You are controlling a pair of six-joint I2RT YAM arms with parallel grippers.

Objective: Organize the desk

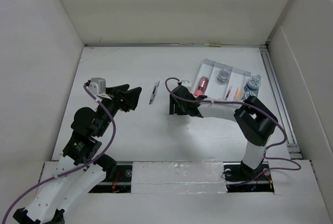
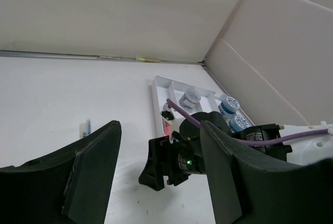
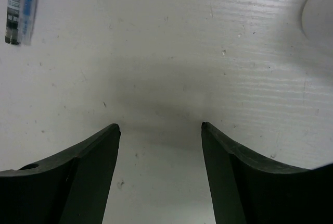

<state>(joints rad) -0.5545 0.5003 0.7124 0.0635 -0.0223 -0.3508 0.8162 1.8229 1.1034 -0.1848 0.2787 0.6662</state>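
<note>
Top external: desk [image 1: 130, 130], tray [image 1: 209, 67] (pink cylinder [image 1: 201, 85])

Pen [image 1: 154, 92] left of compartmented tray [image 1: 210, 67]

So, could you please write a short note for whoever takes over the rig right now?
Left tool: open, empty, raised just left of the slim blue-and-white item.
Right tool: open, empty, over bare desk, between that item and the tray.
Done: a pink item, a grey-capped jar and blue round pieces sit in the tray.
Left: the slim item lies loose on the desk; it probably goes into the tray next.
</note>
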